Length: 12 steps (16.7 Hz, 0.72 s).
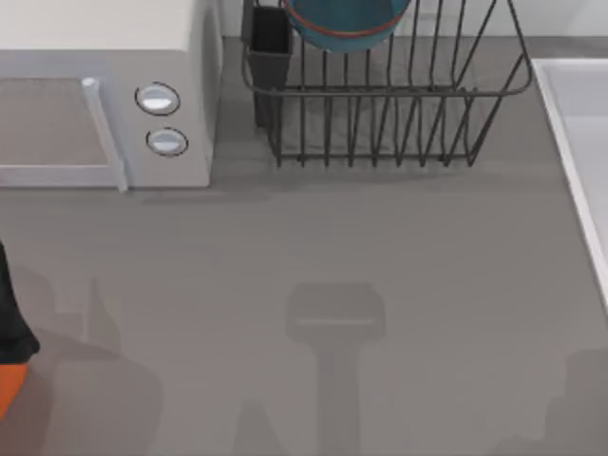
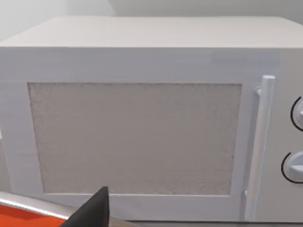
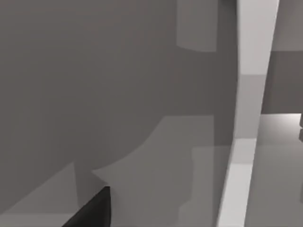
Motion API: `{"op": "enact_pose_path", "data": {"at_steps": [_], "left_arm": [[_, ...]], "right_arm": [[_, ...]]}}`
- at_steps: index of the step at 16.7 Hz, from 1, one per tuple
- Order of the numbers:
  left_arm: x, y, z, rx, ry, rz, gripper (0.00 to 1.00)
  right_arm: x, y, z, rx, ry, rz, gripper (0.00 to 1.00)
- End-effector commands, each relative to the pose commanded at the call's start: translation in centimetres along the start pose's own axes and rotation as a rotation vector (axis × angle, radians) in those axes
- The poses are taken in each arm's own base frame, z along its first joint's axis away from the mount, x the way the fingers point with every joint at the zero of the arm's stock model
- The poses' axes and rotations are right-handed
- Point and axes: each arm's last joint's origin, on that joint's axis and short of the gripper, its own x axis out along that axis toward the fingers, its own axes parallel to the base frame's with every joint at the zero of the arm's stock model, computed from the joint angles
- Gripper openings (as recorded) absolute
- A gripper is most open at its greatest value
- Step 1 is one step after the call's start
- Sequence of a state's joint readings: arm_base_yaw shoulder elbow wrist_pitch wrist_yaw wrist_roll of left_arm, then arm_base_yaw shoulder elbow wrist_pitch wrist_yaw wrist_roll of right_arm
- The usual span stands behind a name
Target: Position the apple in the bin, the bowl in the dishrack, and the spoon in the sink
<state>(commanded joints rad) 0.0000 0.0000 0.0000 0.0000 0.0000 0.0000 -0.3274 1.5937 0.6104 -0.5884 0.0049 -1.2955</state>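
While the teal bowl (image 1: 347,21) already sits inside the dishrack (image 1: 380,114) at the far edge of the table, one of the three placements reads as complete. The rack's dark cutlery cup (image 1: 269,47) stands at its corner nearest the white microwave (image 1: 104,95), which occupies the far left of the table. At the right edge lies the pale rim of the sink (image 1: 570,161); what its basin holds cannot be told from the strip in view, so the spoon's placement is unconfirmed. Likewise, the apple's placement cannot be judged. At the left edge of the top view a dark part of the left arm (image 1: 11,323) appears above an orange surface (image 1: 9,385) of uncertain identity. The left wrist view faces the microwave door and its handle (image 2: 259,142), with a dark finger (image 2: 92,213) at the lower margin; the right wrist view shows a similar dark finger (image 3: 92,213) over grey tabletop beside the sink rim. How far either hand is open, and whether it grasps anything, cannot be told.
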Motion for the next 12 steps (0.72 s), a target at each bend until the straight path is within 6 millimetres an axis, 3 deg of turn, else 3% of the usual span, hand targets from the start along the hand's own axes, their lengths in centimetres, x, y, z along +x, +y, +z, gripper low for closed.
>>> {"op": "enact_pose_path", "data": {"at_steps": [4, 12], "left_arm": [[0.00, 0.00, 0.00, 0.000, 0.000, 0.000, 1.00], [0.00, 0.00, 0.00, 0.000, 0.000, 0.000, 1.00]], "right_arm": [[0.07, 0.02, -0.01, 0.000, 0.000, 0.001, 1.00], [0.07, 0.02, -0.01, 0.000, 0.000, 0.001, 0.40]]}}
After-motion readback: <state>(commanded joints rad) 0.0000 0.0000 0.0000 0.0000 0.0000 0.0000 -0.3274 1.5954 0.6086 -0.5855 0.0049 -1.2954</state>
